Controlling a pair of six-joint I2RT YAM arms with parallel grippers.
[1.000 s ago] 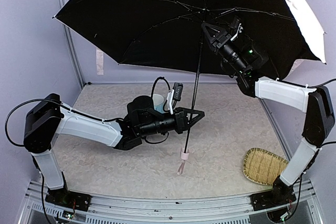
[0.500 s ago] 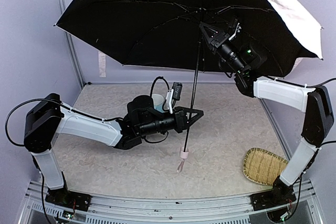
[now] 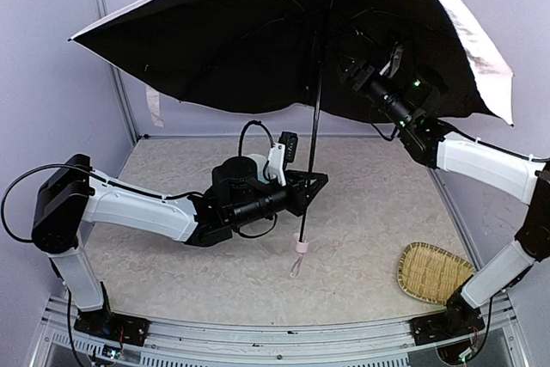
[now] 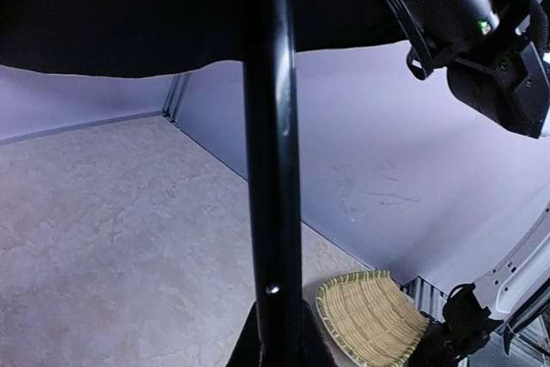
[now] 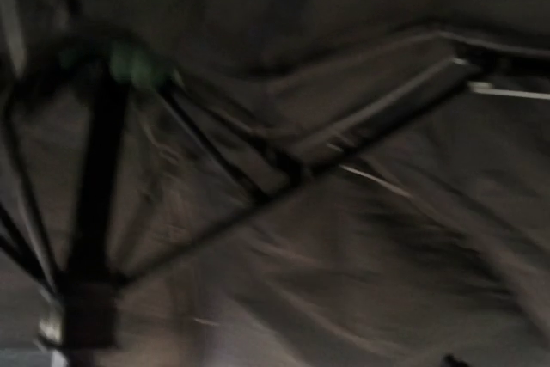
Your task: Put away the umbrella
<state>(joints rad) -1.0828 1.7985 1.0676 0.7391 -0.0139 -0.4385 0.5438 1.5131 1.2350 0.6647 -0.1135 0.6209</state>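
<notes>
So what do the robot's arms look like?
The left arm and right arm have smooth white shells with chunky black joints. Thin black cables loop off the left one. A tiny green light glows near the right wrist. The left gripper is a black, triangle-shaped frame; the right gripper is black too.

The umbrella (image 3: 258, 40) is standing open above the desk (image 3: 387, 204), with its black lining facing down and the pale outer fabric showing along the right-hand rim (image 3: 468, 27) and in a thin strip along the upper left edge. The canopy is sloping down toward the right. Its thin black shaft (image 3: 313, 139) is running almost upright and passing through the closed left pincer (image 3: 316, 182). The small pink handle (image 3: 301, 247) is hanging low over the desk, its wrist strap (image 3: 295, 266) dangling beneath. The metal ribs (image 5: 369, 118) are spreading out under the lining.
</notes>
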